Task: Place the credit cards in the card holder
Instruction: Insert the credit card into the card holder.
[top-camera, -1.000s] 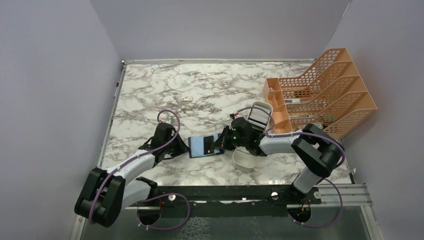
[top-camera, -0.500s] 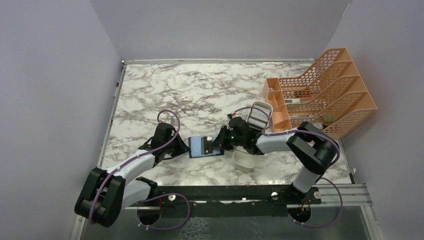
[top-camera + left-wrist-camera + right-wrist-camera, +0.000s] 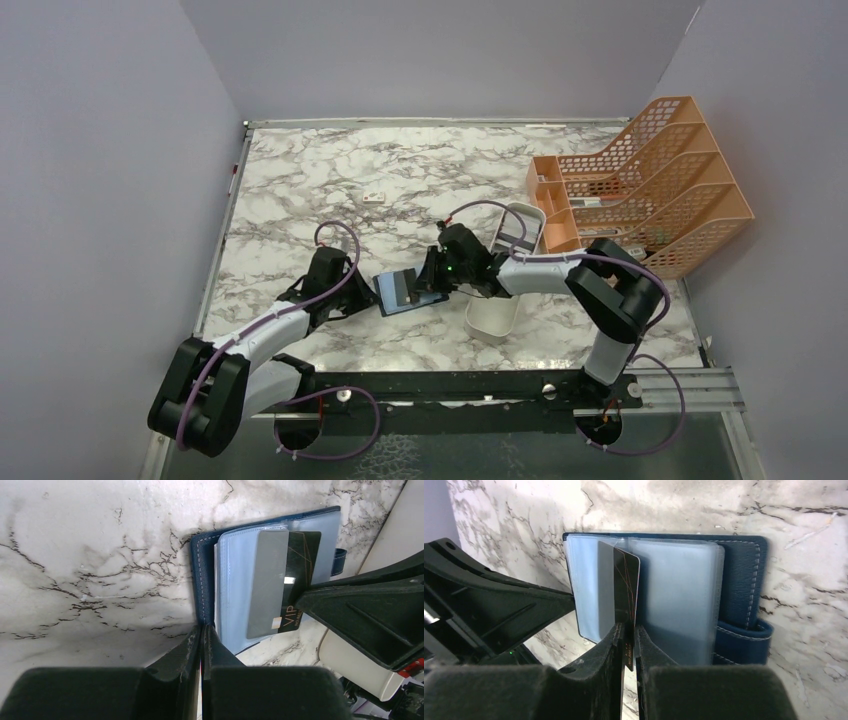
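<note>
The navy card holder [image 3: 398,293] lies open on the marble table, its light blue slots facing up. My left gripper [image 3: 368,296] is shut on its left navy edge [image 3: 204,580]. My right gripper [image 3: 430,281] is shut on a black VIP credit card [image 3: 626,587], held on edge over the holder's sleeves [image 3: 684,595]. The black credit card [image 3: 300,565] is partly inside the sleeve, its inserted part looking grey through it. The snap tab [image 3: 744,642] sticks out on the holder's right side.
A long white tray [image 3: 497,312] lies just right of the holder, under the right arm. An orange mesh file rack [image 3: 640,185] stands at the back right. A tiny white block with a red mark [image 3: 375,197] sits at the back centre.
My right gripper has moved left with the black card, from the holder's right edge to over its sleeves. The holder has tilted slightly. The left gripper keeps its grip.
</note>
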